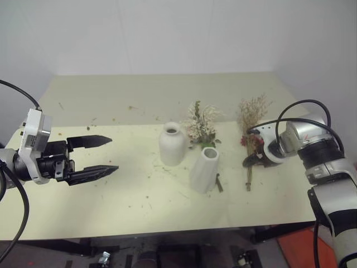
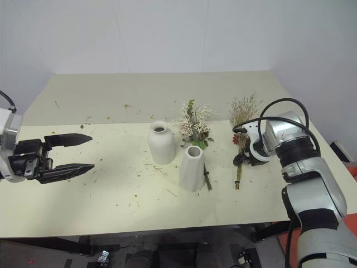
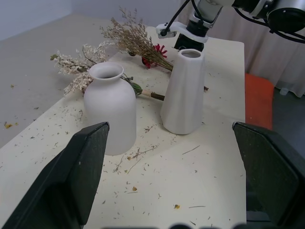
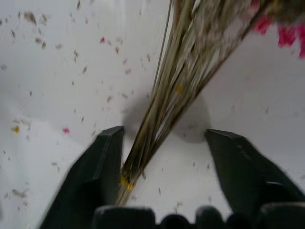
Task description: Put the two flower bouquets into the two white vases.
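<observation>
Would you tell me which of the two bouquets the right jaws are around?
The dried tan-brown bouquet, stems between the right gripper's jaws; the cream-and-green bouquet lies behind the vases.

On the table (image 1: pixel 111 184), the bottle vase (image 1: pixel 172 144) stands left of the tall vase (image 1: pixel 204 169); cream-and-green bunch (image 1: pixel 201 125) behind it, dried bunch (image 1: pixel 250 120) right.

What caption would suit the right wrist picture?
Right gripper, black fingers apart, straddling the stems of the dried tan-brown bouquet lying on the pale table.

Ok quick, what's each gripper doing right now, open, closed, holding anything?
Left gripper: open, holding nothing.
Right gripper: open, fingers either side of the dried bouquet stems, not gripping them yet.
</observation>
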Controlling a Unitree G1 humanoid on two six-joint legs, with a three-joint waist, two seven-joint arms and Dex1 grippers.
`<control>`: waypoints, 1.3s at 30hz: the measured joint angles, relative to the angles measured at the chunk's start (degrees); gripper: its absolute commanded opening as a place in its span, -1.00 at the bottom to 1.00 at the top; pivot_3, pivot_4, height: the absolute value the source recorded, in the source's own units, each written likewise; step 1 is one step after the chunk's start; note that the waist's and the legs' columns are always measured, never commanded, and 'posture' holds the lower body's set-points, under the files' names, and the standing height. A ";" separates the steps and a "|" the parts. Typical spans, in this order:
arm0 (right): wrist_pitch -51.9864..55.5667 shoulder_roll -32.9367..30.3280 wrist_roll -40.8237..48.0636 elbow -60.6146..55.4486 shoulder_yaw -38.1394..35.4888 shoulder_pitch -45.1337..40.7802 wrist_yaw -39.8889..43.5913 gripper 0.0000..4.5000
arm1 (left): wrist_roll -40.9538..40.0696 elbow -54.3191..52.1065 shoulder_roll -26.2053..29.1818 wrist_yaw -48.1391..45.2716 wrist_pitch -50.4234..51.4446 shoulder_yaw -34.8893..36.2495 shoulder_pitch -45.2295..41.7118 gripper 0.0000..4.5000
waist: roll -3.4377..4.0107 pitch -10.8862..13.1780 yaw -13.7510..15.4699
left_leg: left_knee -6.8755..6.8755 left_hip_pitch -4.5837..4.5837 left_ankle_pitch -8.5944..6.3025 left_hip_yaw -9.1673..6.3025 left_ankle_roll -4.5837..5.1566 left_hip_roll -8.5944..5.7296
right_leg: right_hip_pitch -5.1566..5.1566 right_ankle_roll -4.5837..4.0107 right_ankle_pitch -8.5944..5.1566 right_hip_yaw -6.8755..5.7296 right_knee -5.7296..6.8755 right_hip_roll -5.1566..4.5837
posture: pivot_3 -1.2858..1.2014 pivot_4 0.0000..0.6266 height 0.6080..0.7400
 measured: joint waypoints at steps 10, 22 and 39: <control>-1.36 2.18 -4.61 3.68 -7.48 -0.43 -2.59 -0.99 | 0.00 -0.09 -0.12 0.55 -0.11 -0.01 -0.08 1.00 | 0.01 0.01 0.00 | 0.00 0.00 0.00 0.00 0.00 0.01 | -0.01 -0.01 0.00 0.00 0.02 0.01 | 0.03 -0.52 1.00; -26.98 8.37 -1.10 -27.11 -39.01 13.00 -13.35 -0.99 | 1.00 3.49 -1.16 3.89 -1.05 -2.13 -5.24 1.00 | 0.04 0.02 -0.11 | -0.13 -0.06 0.00 -0.05 0.00 0.00 | -0.05 0.02 0.02 0.01 -0.01 -0.01 | 0.03 -0.52 1.00; -41.76 27.82 10.87 -40.37 -31.65 6.66 -8.19 -0.99 | 1.71 3.88 0.36 2.89 -1.02 -2.91 -4.66 1.00 | 0.09 0.06 -1.03 | -0.14 0.04 0.00 -0.10 0.00 0.03 | -0.08 -0.01 0.03 0.00 0.15 0.00 | 0.03 -0.52 1.00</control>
